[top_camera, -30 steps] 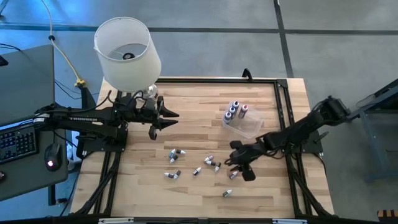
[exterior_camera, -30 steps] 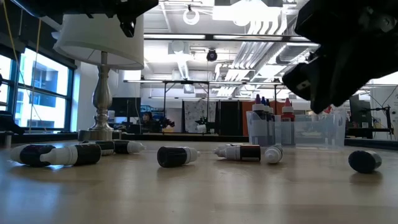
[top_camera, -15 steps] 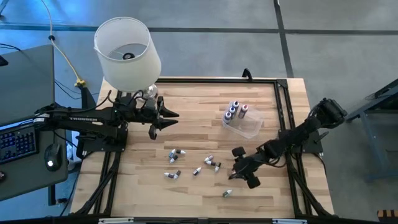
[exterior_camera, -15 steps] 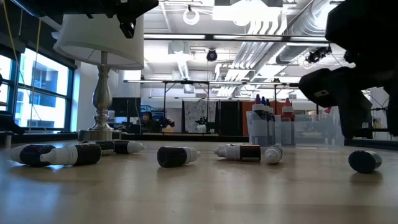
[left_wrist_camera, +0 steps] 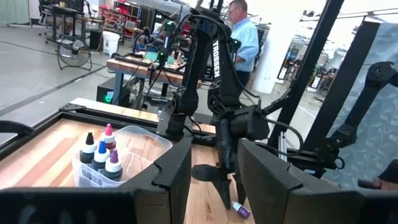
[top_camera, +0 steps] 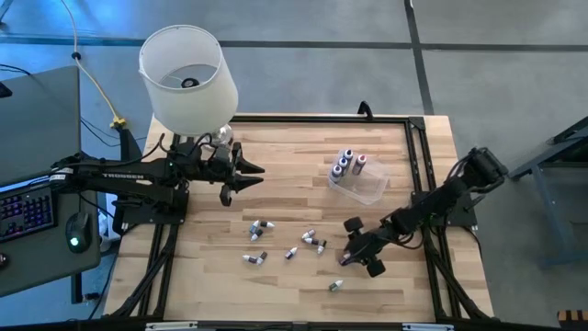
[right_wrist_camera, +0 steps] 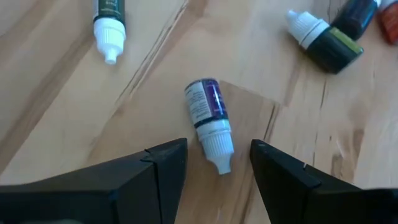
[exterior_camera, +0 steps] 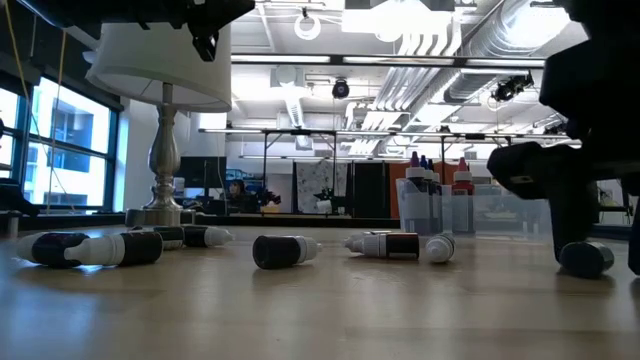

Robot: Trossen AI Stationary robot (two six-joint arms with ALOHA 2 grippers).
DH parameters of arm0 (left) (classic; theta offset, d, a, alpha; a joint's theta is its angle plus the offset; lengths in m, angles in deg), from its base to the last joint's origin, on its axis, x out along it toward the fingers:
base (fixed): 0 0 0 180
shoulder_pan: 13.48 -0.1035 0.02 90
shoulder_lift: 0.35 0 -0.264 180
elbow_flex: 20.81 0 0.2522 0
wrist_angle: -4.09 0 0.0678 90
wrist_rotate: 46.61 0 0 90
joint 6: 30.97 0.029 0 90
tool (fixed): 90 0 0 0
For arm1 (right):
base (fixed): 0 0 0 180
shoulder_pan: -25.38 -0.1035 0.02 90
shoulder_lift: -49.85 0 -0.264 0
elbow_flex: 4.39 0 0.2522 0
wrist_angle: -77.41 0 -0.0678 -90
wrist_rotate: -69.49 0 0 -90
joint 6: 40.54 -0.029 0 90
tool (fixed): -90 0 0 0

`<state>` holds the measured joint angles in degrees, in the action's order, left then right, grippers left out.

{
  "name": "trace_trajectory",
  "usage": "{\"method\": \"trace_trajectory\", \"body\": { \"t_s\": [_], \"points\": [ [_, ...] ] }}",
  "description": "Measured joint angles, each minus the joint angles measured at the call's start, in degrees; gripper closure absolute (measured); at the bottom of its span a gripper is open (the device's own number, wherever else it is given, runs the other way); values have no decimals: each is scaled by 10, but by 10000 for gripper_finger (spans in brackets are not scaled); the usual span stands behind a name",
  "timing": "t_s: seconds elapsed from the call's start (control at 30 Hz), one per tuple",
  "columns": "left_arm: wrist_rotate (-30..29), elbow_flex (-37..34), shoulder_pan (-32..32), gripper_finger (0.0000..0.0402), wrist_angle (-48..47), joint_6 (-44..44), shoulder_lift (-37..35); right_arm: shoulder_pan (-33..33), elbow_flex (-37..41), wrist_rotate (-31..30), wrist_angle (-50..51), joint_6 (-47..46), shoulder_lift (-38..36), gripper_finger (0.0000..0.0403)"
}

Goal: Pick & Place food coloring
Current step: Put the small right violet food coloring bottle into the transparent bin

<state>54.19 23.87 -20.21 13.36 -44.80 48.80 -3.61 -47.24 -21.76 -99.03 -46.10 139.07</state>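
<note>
Several food coloring bottles (top_camera: 294,245) lie scattered on their sides across the middle of your wooden tabletop (top_camera: 276,184), and four more stand upright in the clear plastic tub (top_camera: 358,181) toward the far right part. Your right gripper (top_camera: 349,260) is low over the near right area, with its fingers (right_wrist_camera: 163,163) apart on each side of one lying bottle (right_wrist_camera: 209,122). In the right wrist view this bottle has a purple label and a white cap, and the cap end lies in the gap between the fingers; they are not touching it. In the low view the gripper reaches down to the tabletop around a dark bottle at the right. One more bottle (top_camera: 336,286) lies alone, nearer the front edge than the gripper.

Your left gripper (top_camera: 252,175) waits above the far left part of the tabletop, just beside the base of the white lamp (top_camera: 188,78). Its fingers (left_wrist_camera: 175,168) are apart and hold nothing. Behind the table, in the left wrist view, a person (left_wrist_camera: 245,42) in a light blue shirt is standing.
</note>
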Motion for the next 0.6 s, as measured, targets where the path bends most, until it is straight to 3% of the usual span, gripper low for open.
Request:
{"method": "trace_trajectory", "body": {
  "t_s": [0.3,0.6],
  "points": [
    [0,0,0,270,0,0,0,0,-1,0,-13,44,21,247],
    [2,0,0,270,0,0,0,0,-1,3,-21,27,22,335]
  ]
}}
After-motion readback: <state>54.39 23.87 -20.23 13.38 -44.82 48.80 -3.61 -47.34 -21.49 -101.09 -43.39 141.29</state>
